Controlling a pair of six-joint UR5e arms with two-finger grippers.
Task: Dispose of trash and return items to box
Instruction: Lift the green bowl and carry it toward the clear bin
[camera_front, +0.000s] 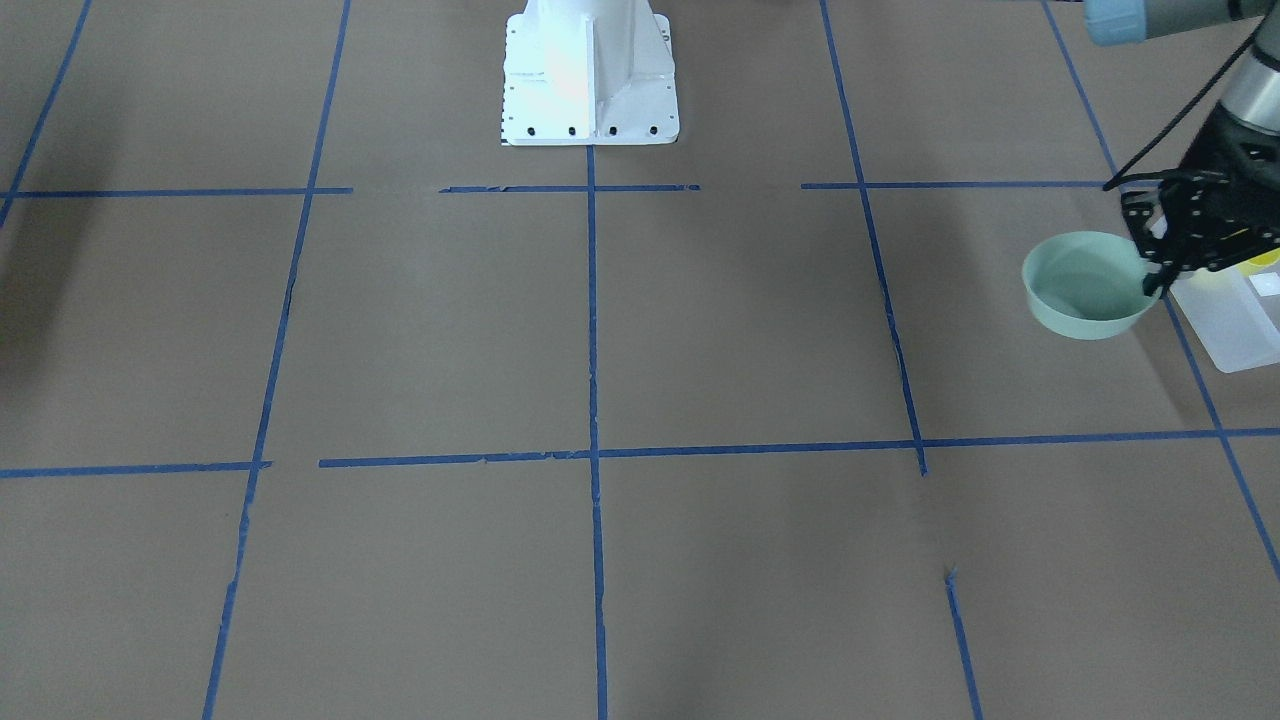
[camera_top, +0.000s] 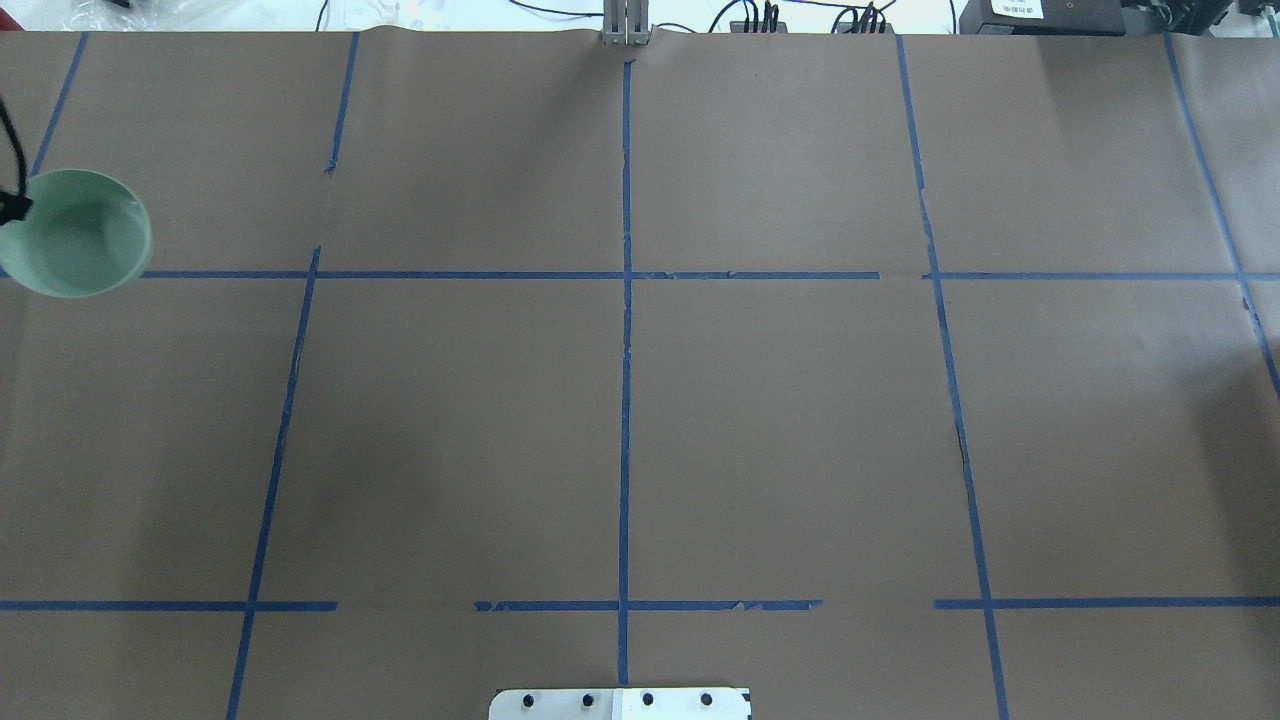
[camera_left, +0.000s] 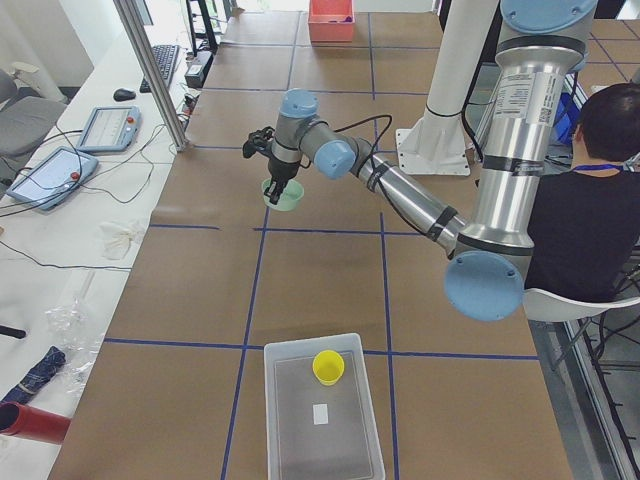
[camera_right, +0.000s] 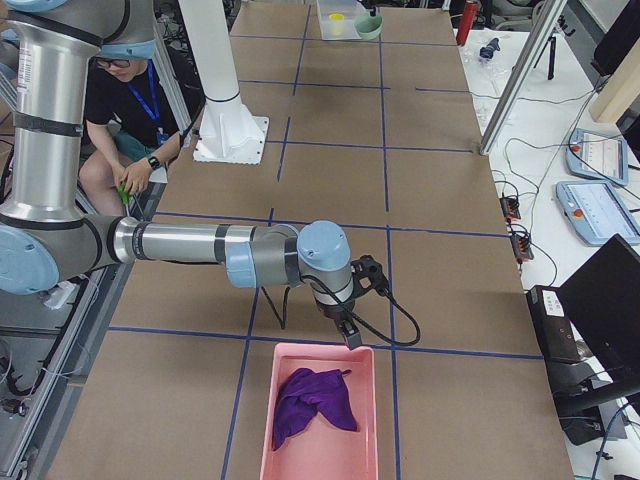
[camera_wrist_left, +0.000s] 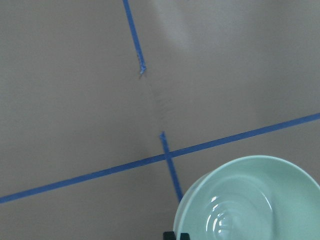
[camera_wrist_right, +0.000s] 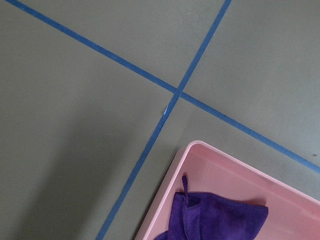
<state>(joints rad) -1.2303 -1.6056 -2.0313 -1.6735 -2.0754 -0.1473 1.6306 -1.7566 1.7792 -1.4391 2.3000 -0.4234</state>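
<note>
My left gripper (camera_front: 1152, 280) is shut on the rim of the pale mint-green bowl (camera_front: 1085, 285) and holds it just beside the frosted-white box (camera_front: 1235, 330). The bowl also shows at the left edge of the overhead view (camera_top: 75, 247) and in the left wrist view (camera_wrist_left: 255, 200). The yellow cup (camera_left: 328, 367) stands upright inside the box (camera_left: 320, 430). My right gripper (camera_right: 352, 340) hangs over the near edge of a pink bin; it is open.
The pink bin (camera_right: 320, 430) holds a crumpled purple cloth (camera_right: 315, 400); both show in the right wrist view (camera_wrist_right: 220, 175). The white robot base (camera_front: 590, 75) stands at the middle of the table's long edge. An operator (camera_left: 590, 200) sits beside the table.
</note>
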